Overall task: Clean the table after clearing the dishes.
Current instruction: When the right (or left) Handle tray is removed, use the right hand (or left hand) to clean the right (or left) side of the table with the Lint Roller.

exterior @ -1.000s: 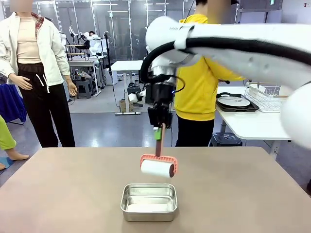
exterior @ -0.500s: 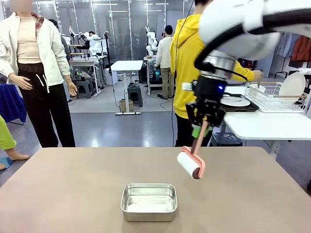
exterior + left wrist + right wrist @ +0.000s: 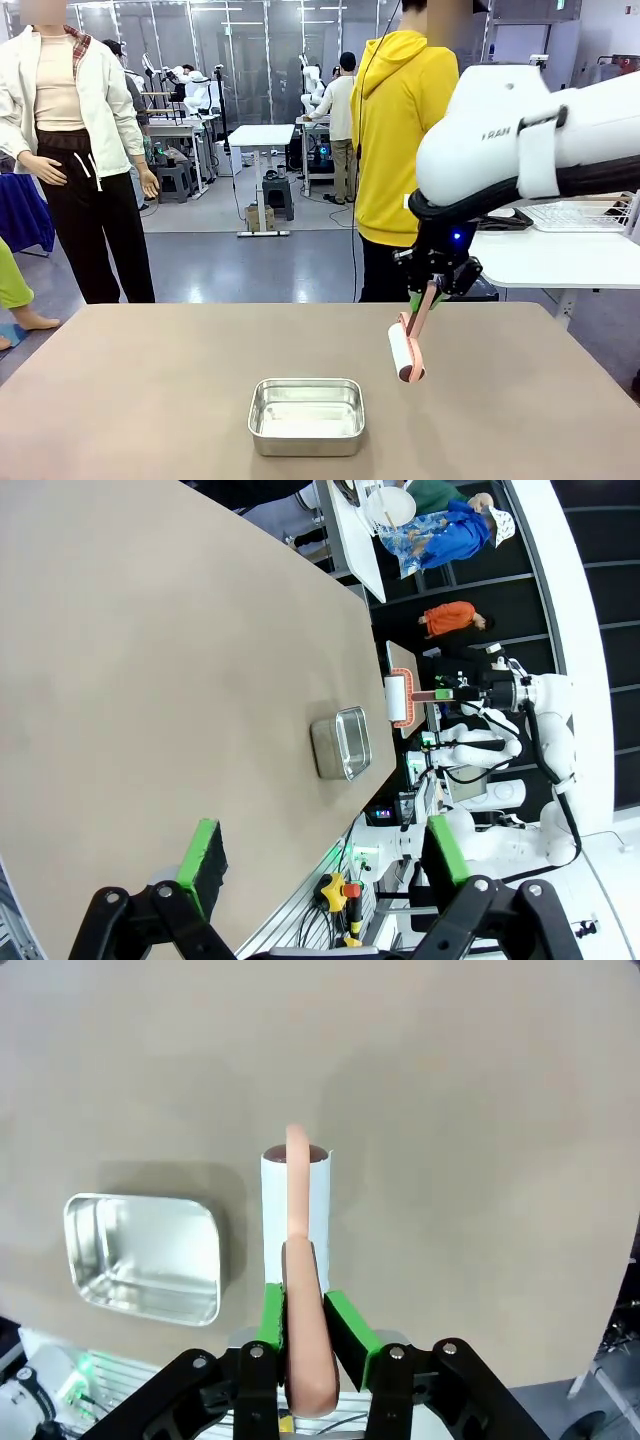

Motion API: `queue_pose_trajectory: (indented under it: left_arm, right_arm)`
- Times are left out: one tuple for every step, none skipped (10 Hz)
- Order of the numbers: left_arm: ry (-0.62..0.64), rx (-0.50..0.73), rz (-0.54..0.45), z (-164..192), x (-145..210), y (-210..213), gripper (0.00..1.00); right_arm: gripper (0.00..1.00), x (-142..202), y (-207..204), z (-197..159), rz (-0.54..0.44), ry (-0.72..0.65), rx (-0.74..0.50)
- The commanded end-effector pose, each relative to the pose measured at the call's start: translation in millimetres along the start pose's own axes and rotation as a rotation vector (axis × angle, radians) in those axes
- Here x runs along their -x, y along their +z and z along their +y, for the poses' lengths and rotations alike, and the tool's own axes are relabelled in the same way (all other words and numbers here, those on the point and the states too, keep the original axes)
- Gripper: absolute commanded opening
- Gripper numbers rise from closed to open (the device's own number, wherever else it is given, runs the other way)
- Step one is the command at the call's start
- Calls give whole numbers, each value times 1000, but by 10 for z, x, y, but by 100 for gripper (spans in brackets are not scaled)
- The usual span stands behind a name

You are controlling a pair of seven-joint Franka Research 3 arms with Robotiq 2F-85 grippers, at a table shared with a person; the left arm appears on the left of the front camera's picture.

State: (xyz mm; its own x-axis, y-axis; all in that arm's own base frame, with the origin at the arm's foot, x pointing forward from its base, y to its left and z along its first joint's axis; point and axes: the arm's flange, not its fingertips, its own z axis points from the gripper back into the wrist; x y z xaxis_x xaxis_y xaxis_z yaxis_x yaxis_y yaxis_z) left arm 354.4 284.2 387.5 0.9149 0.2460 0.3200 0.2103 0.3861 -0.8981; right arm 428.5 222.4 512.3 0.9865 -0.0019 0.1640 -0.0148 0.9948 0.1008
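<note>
My right gripper (image 3: 428, 290) is shut on the pink handle of a lint roller (image 3: 405, 352), whose white roll hangs low over the taupe table (image 3: 150, 380), right of the middle. In the right wrist view the handle runs up between the green pads of that gripper (image 3: 305, 1315) to the roll (image 3: 295, 1205). My left gripper (image 3: 325, 855) stands open, high over the table's side, with nothing between its fingers. Far off, a white plate (image 3: 390, 505) of the dishes rests on the white side table.
A shiny steel pan (image 3: 306, 415) sits near the table's front middle, left of the roller. A person in a yellow hoodie (image 3: 400, 120) stands at the far edge by a white side table (image 3: 540, 260) that carries a wire rack (image 3: 580, 215).
My right arm has swung from the table's middle to the right and come lower, carrying the roller, which has turned end-on. The person in yellow has straightened up.
</note>
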Motion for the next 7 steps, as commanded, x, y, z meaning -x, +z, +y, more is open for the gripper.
queue_pose_trajectory:
  left_arm:
    - [13, -2, -3, -51, 10, 23, 100]
    - [13, -2, -3, -51, 10, 23, 100]
    - [13, -2, -3, -51, 10, 23, 100]
    - [13, -2, -3, -51, 10, 23, 100]
    - [13, -2, -3, -51, 10, 23, 100]
    - [13, -2, -3, -51, 10, 23, 100]
    - [13, -2, -3, -51, 10, 23, 100]
  right_arm:
    - [0, -229, -120, 121, 55, 49, 8]
    - [0, 0, 0, 0, 0, 0, 0]
    - [0, 0, 0, 0, 0, 0, 0]
    - [0, 0, 0, 0, 0, 0, 0]
    - [0, 0, 0, 0, 0, 0, 0]
    - [24, -85, -58, 24, 11, 8, 6]
    - [24, -235, -243, -45, 42, 0, -120]
